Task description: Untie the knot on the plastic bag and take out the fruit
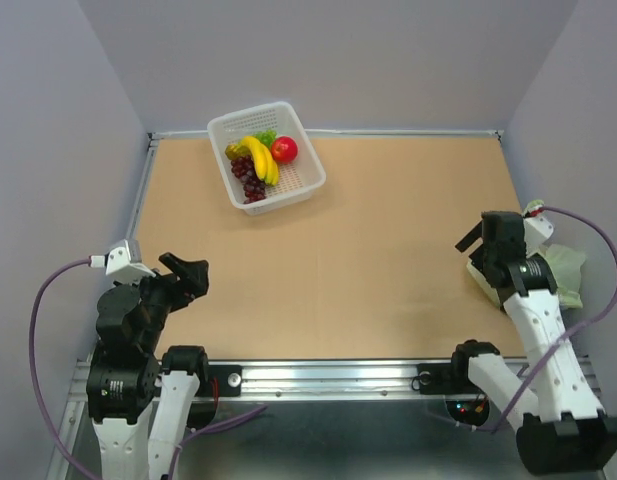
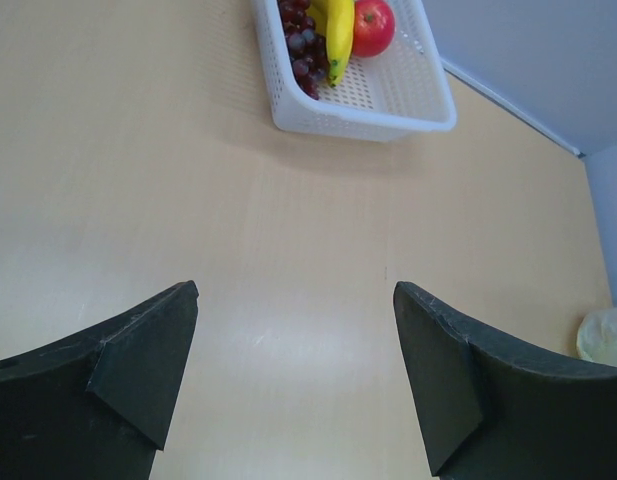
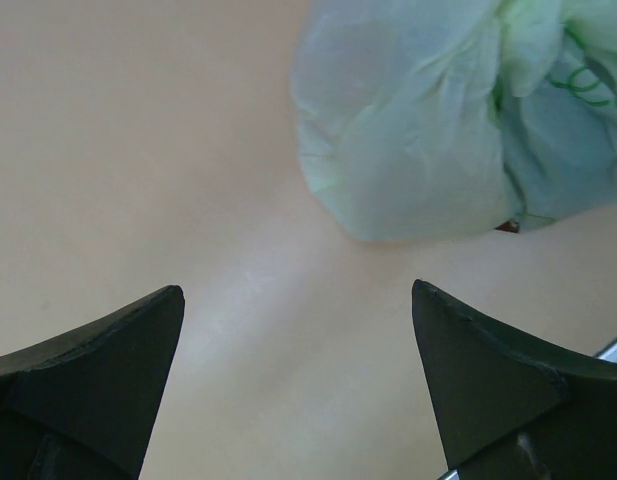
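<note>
The pale green plastic bag (image 1: 570, 272) lies at the table's right edge, partly behind my right arm. In the right wrist view the plastic bag (image 3: 418, 120) is bunched and crinkled just ahead of the fingers, apart from them. I cannot make out the knot. The fruit inside is hidden, apart from a small dark red bit (image 3: 508, 227) at the bag's lower edge. My right gripper (image 3: 296, 300) is open and empty over bare table; it also shows in the top view (image 1: 478, 248). My left gripper (image 2: 295, 292) is open and empty at the near left (image 1: 188, 272).
A white basket (image 1: 300, 185) stands at the back left-centre with a banana (image 1: 260, 157), purple grapes (image 1: 251, 182), a red apple (image 1: 284, 150) and something green. The basket (image 2: 408, 105) shows in the left wrist view too. Walls enclose the table on three sides.
</note>
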Action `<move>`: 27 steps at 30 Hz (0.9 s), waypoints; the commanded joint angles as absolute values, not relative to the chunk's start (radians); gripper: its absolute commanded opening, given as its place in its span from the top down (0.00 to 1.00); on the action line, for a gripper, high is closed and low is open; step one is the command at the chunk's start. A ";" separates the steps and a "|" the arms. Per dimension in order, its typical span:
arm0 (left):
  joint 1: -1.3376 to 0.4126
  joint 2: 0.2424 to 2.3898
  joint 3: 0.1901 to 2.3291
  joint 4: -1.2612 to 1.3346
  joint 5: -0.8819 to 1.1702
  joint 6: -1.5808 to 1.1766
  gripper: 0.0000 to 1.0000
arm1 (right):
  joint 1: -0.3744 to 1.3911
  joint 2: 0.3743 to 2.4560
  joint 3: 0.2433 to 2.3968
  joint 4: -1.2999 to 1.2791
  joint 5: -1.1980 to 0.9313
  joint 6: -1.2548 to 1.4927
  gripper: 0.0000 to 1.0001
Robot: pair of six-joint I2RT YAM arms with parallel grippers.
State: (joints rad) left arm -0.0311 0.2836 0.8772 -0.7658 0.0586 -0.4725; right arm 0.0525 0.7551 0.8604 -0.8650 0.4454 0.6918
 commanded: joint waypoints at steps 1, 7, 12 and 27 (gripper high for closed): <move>-0.037 0.270 0.911 -0.792 0.158 -0.453 0.10 | 0.046 0.925 0.933 -0.888 0.739 0.845 0.00; -0.051 0.249 0.882 -0.819 0.238 -0.459 0.10 | 0.022 1.184 0.976 -0.876 0.920 1.069 0.00; -0.069 0.245 0.877 -0.828 0.245 -0.446 0.10 | -0.075 1.311 0.974 -0.829 0.928 1.178 0.00; -0.095 0.296 0.884 -0.784 0.230 -0.439 0.10 | -0.052 1.232 0.848 -0.479 0.490 0.755 1.00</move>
